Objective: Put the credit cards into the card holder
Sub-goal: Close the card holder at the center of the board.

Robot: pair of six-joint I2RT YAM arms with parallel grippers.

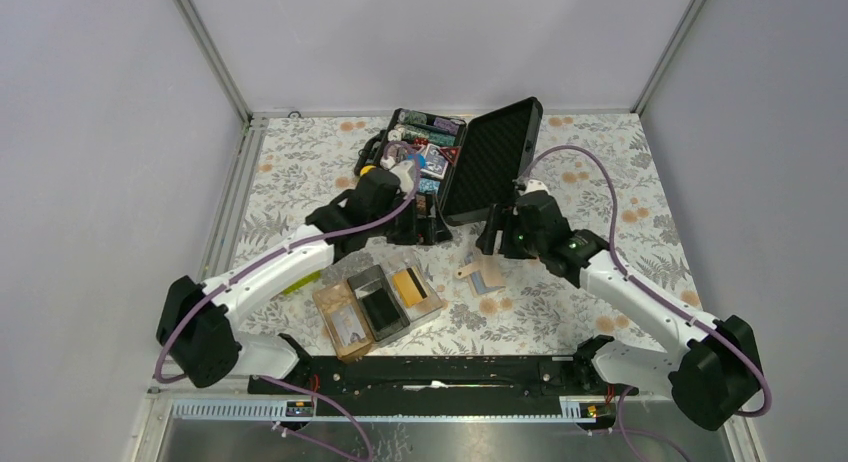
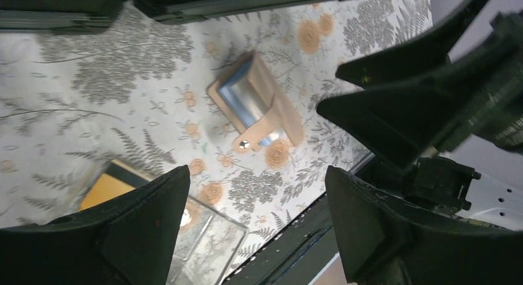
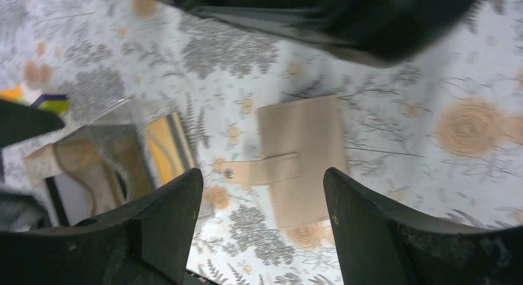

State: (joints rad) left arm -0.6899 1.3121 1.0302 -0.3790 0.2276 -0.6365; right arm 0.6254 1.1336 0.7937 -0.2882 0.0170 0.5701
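**Figure. Overhead and wrist views of the card-sorting task.**

A tray lies toward the near edge of the surface [image 1: 300, 172], left of the middle. It sits askew, with its three compartments side by side: brown, dark, clear. One gold-orange credit card [image 1: 408, 284] lies flat in the clear compartment, the one closest to the middle of the surface. My right wrist view shows it there through the acrylic wall.

The card holder, a tan wallet [image 1: 482, 275] with a snap strap, lies near the middle of the surface, just beside the tray but apart from it. In my left wrist view a blue-grey face shows at its open side, and I cannot tell whether that is a card. The black chip case [image 1: 490, 162] stands open at the far edge and has no role in the task.

My right hand [image 3: 262, 229] hangs above the wallet with its fingers spread wide and nothing between them. I judge it is placed there because the wallet is where the cards are to go.

My left hand [image 2: 256, 226] is likewise spread and empty. It is held near the chip case and looks across at the wallet and at my right hand. From there it could steady the wallet or the tray.

Judged stage: no card is plainly stowed yet, and the cards lie in the tray.
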